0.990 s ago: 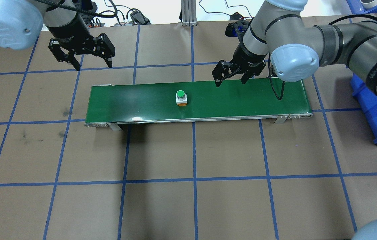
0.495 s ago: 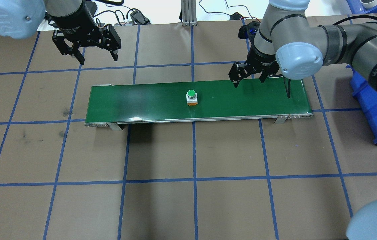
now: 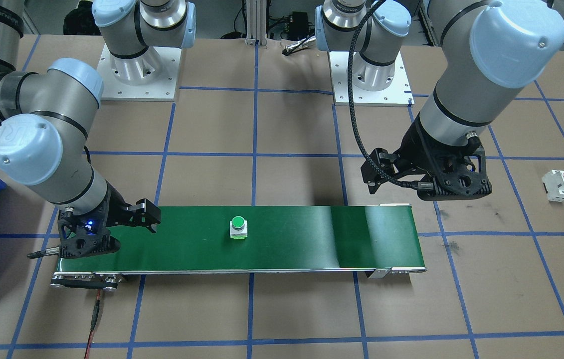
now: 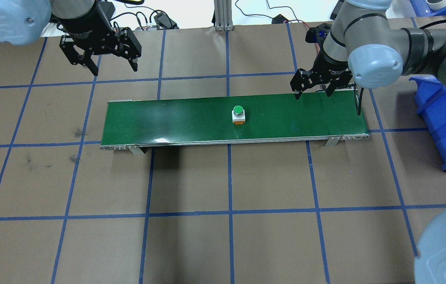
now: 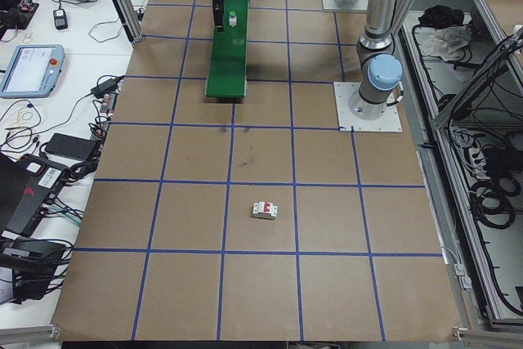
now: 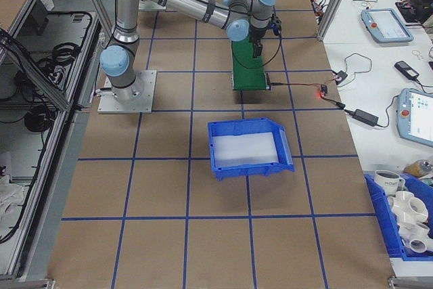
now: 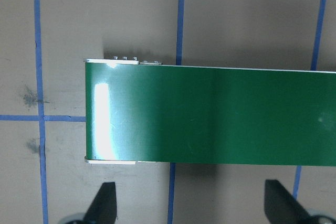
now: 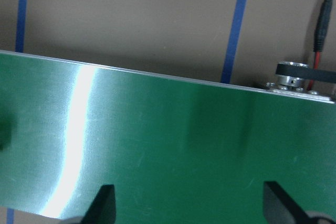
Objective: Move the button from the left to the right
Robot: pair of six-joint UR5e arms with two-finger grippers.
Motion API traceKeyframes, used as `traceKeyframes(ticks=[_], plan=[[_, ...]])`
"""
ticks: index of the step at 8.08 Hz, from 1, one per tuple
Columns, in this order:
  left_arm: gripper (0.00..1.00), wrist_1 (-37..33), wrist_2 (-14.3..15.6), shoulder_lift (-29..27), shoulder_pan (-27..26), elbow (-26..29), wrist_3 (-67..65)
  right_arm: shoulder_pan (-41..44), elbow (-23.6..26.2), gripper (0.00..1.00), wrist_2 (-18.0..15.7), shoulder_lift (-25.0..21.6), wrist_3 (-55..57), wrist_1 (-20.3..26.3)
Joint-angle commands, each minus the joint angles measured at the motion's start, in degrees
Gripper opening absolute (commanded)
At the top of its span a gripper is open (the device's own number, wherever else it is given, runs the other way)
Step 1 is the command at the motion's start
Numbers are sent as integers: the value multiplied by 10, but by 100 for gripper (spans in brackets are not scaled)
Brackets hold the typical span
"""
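Note:
The button (image 4: 238, 114), a green round cap on a white body with an orange end, stands a little right of the middle of the green conveyor belt (image 4: 167, 118); it also shows in the front view as the button (image 3: 238, 228). My left gripper (image 4: 115, 71) hangs open beyond the belt's left end, holding nothing. In its wrist view the left gripper (image 7: 191, 203) has its fingers spread over the bare left end of the belt. My right gripper (image 4: 312, 94) is open over the far edge near the belt's right end, right of the button. The right wrist view shows bare belt.
A white circuit breaker with red levers (image 3: 559, 185) lies on the table beyond the belt's left end. A blue bin (image 4: 443, 122) sits just past the belt's right end. A red and black cable (image 3: 93, 319) trails from the belt's motor end.
The button has travelled rightward along the belt. My right gripper moved right, staying open. The left gripper drew back from the belt, then held.

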Motion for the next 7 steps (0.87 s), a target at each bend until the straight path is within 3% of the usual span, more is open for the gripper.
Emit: traceKeyframes(ticks=[1, 3, 4, 6, 7], plan=[[100, 0, 0, -1, 1, 0, 0, -5, 2, 100, 57, 8, 2, 2], [100, 0, 0, -1, 1, 0, 0, -5, 2, 100, 77, 12, -2, 1], [100, 0, 0, -1, 1, 0, 0, -5, 2, 100, 104, 12, 4, 0], [100, 0, 0, 0, 1, 0, 0, -5, 8, 100, 115, 19, 11, 3], [100, 0, 1, 0, 1, 0, 0, -5, 11, 100, 155, 20, 13, 3]])
